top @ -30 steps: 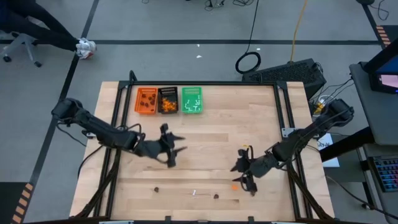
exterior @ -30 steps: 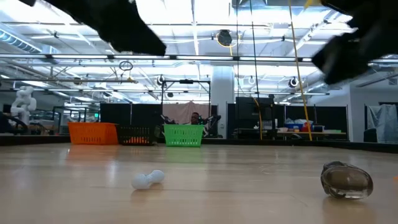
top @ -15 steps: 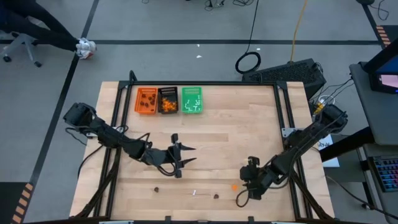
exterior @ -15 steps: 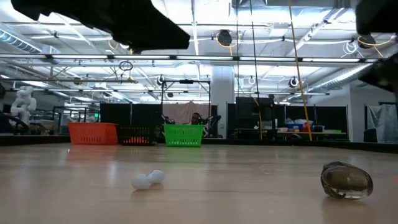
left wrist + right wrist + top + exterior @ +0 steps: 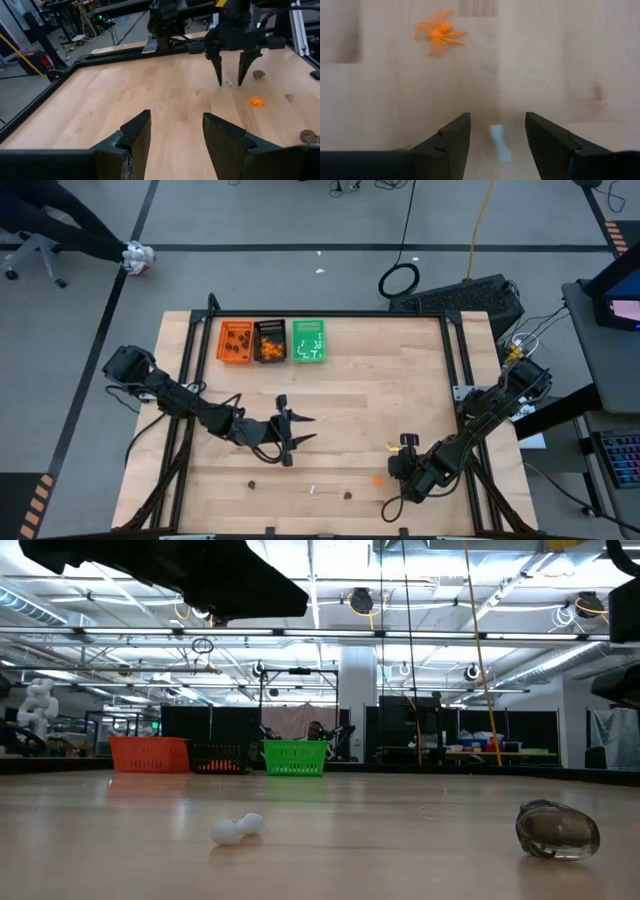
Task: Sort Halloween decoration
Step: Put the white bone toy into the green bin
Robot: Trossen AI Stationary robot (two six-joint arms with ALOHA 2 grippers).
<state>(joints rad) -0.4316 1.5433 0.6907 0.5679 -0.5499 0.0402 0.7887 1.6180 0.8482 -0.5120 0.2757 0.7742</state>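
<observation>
Tabletop (image 5: 360,380): pale wood butcher-block w/ black frame rails, seen from above; grey floor w/ black tape lines around it, black cable loop (image 5: 399,280) on floor beyond far edge. Low view shows big lab hall, ceiling lights, a person far back.

Three trays in a row at far-left of tabletop, touching: orange tray (image 5: 236,341), black tray (image 5: 270,341), green tray (image 5: 308,341). Orange tray holds dark brown bits, black tray orange bits, green tray thin white sticks.

Left hand (image 5: 291,438) over mid tabletop, left of centre, fingers (image 5: 134,136) apart, holding nothing, pointing toward right arm. Right hand (image 5: 397,498) at near edge, right of centre, pointing down; fingers (image 5: 452,139) apart, nothing gripped, white stick lies btwn them in its wrist view.

Loose decorations along near edge: white stick (image 5: 499,142), bone-like w/ knobby ends, long axis running along the finger direction; in high view (image 5: 312,490) too small to tell axis. Orange spider (image 5: 438,32), legs splayed, flat on wood, just beside right hand. Dark brown blob (image 5: 347,495) right of stick, rounded, shiny in low view (image 5: 557,831). Another brown blob (image 5: 254,483) left of stick, well apart.
</observation>
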